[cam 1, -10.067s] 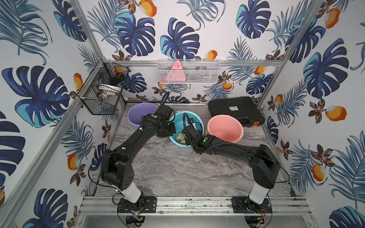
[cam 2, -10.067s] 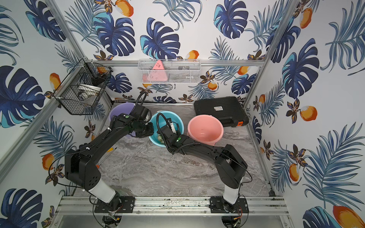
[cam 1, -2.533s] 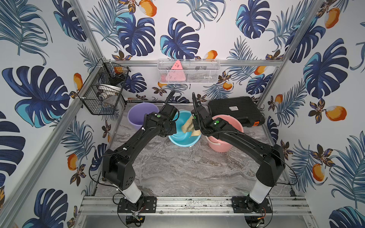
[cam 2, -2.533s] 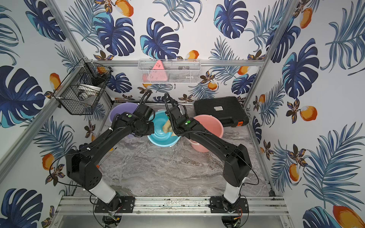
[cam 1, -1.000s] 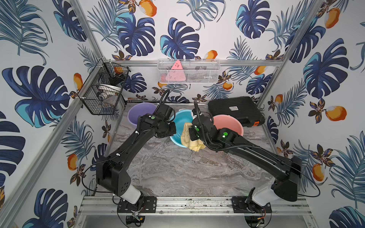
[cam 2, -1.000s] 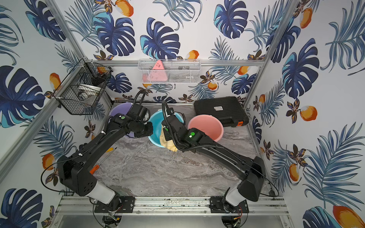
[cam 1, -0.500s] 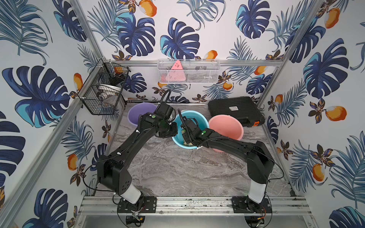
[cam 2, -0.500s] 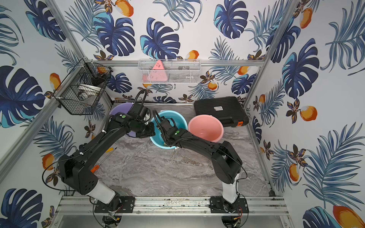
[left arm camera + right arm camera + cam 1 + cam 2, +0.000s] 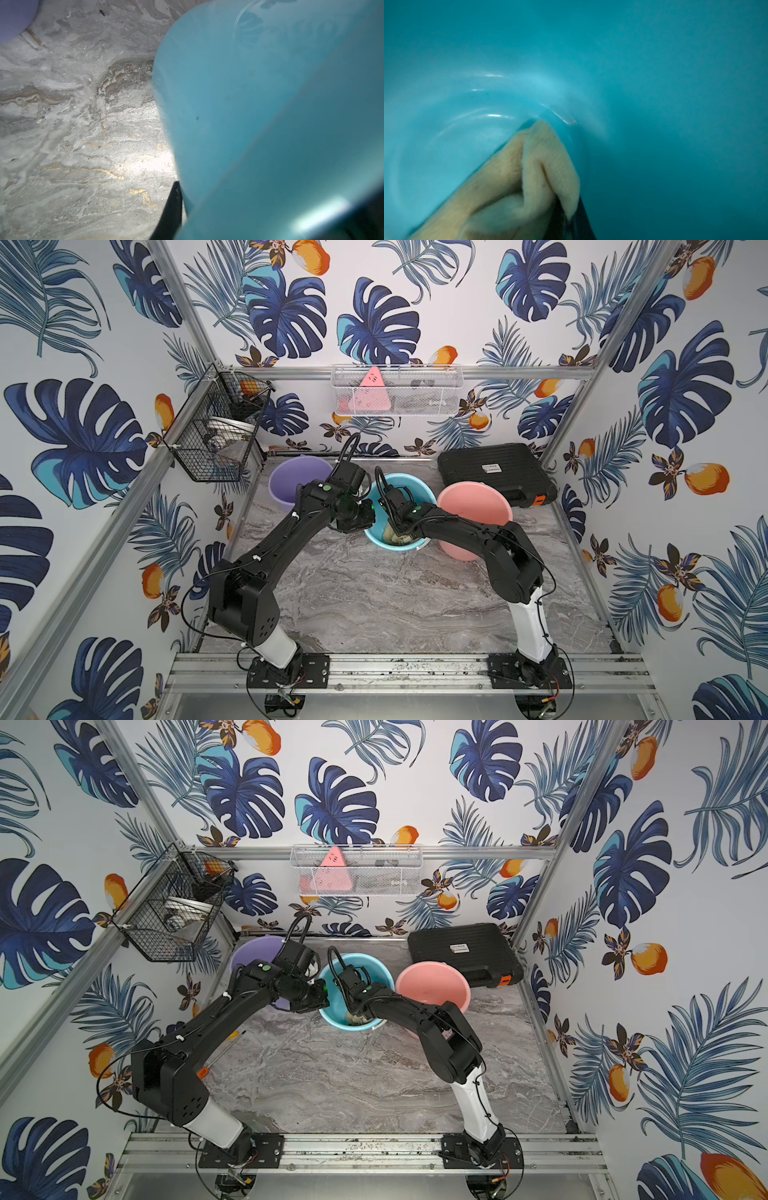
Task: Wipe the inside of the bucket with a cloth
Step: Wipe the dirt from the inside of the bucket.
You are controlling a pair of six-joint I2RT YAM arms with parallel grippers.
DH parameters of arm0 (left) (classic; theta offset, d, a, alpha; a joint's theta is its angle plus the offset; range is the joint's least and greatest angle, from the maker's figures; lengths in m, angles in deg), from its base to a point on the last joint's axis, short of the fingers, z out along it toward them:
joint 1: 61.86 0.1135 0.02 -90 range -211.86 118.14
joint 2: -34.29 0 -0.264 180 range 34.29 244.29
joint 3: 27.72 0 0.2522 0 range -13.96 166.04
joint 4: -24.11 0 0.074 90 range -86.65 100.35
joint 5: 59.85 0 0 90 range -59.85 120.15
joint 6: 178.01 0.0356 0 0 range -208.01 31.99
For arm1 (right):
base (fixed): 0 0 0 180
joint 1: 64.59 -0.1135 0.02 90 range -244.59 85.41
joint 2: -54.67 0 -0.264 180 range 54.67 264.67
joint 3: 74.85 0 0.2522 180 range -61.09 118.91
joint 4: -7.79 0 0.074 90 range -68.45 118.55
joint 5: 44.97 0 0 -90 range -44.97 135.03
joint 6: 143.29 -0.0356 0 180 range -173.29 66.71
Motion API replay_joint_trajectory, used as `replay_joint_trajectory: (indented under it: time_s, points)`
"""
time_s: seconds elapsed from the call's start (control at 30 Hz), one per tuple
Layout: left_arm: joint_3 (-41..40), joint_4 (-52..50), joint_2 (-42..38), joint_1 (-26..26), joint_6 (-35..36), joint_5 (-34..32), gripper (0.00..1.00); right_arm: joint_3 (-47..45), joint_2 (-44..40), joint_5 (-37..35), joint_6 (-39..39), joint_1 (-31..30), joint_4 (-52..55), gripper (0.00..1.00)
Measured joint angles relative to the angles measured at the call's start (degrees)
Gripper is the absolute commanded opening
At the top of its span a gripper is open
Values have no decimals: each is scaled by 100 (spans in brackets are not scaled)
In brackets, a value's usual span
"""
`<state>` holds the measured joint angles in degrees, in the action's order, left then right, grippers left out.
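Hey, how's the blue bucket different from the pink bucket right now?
The blue bucket holds the cloth and the right gripper; the pink bucket shows nothing inside. The left gripper clamps the blue bucket's rim; no gripper touches the pink bucket. Both are round and open-topped.

Walls (image 9: 457, 302) papered with blue tropical leaves and orange fruit enclose a grey marble-patterned worktop (image 9: 395, 601), edged by aluminium framing (image 9: 519, 372).
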<state>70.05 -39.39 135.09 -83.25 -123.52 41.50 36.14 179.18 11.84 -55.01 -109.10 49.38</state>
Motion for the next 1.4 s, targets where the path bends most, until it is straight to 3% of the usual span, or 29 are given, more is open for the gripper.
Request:
replay_joint_trajectory:
  time_s: [0.23,0.37,0.63,0.77,0.87,1.2,1.4]
  points:
    - [-87,181,125,4,-79,-166,0,1058,929,85,-295,2,1012,0]
    - [-98,173,127,4,-74,-155,0,1154,916,682,-378,-2,1351,0]
    - [-76,-234,127,0,-44,-48,0,339,-17,4201,-254,-7,1150,0]
    - [-76,-249,85,11,-55,-127,0,212,-437,4990,-282,37,920,0]
    - [-72,-205,76,13,-57,-116,0,68,-636,4706,-304,37,728,0]
    - [-118,-90,-48,13,-48,166,0,-828,-894,1655,-210,-39,-365,0]
    - [-28,-306,66,42,76,345,0,-1937,-1523,894,192,-522,-2033,0]
